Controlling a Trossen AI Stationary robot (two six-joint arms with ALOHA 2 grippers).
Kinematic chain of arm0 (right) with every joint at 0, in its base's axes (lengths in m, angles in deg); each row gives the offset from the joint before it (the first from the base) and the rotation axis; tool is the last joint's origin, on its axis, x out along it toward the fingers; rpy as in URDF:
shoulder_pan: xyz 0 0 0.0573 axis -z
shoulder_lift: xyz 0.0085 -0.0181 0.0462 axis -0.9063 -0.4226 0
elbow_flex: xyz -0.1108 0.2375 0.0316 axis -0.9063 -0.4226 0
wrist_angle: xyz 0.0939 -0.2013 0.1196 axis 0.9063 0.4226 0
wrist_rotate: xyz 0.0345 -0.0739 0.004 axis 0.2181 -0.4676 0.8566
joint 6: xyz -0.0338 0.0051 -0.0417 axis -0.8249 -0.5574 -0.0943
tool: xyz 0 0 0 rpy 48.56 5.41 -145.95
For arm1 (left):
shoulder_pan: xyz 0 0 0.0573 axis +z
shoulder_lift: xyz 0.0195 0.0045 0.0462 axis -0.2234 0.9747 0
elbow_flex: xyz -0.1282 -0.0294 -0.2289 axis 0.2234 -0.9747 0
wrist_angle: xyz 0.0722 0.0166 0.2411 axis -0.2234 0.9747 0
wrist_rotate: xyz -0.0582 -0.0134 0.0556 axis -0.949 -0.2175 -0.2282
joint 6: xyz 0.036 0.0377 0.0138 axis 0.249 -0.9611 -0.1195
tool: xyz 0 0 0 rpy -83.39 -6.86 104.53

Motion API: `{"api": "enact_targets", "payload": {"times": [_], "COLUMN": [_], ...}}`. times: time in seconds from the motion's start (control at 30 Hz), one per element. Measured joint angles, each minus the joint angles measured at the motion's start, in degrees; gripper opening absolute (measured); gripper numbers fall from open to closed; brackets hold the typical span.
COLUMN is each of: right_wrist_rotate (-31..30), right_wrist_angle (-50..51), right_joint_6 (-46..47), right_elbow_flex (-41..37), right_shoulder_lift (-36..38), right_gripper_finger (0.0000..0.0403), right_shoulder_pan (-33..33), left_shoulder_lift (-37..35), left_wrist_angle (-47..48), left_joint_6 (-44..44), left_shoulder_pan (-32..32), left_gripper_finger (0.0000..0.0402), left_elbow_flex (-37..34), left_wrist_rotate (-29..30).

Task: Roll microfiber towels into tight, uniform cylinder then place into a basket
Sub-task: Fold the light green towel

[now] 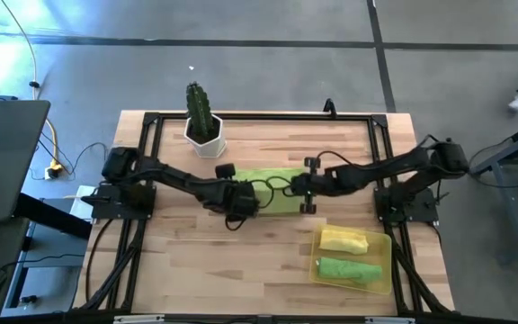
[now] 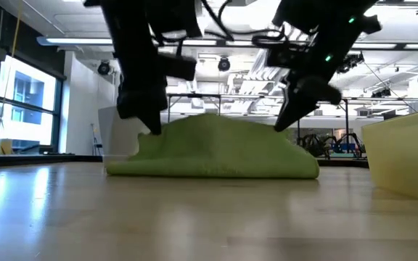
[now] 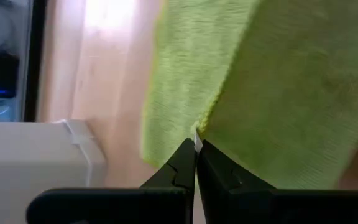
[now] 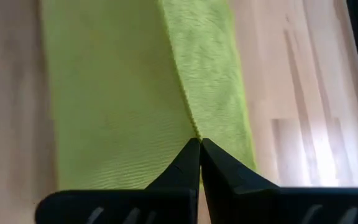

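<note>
At table centre, a lime green towel [image 1: 272, 191] lies part-folded, its near edge lifted into a low ridge. Left gripper [image 3: 196, 163] and right gripper [image 4: 199, 160] each pinch that raised edge at opposite ends, fingers closed on the cloth. Two rolled towels, one yellow [image 1: 343, 240] and one green [image 1: 350, 269], already sit in the basket [image 1: 387, 278] nearer the right arm. Being light, soft and limp, the cloth will likely sag between the grips; holding at the edge corners should keep the roll even.
</note>
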Motion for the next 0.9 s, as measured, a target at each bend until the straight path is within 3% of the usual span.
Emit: {"api": "enact_targets", "payload": {"times": [0.53,0.9], "right_wrist_rotate": [2.31,6.17], "right_wrist_angle": [-1.39,-3.02], "right_joint_6": [-4.78,-8.79], "right_elbow_flex": [-0.02,-0.02], "right_shoulder_lift": [-5.39,-5.73], "right_gripper_finger": [0.0,0.0013], "right_shoulder_pan": [10.72,13.79], "left_shoulder_lift": [1.37,1.37], "left_wrist_angle": [-5.55,-7.9], "left_joint_6": [-9.74,-13.29], "left_shoulder_pan": [8.63,11.71], "left_gripper_finger": [0.0,0.0], "left_elbow_flex": [-0.15,-0.15], "left_wrist_rotate": [0.01,-1.75]}}
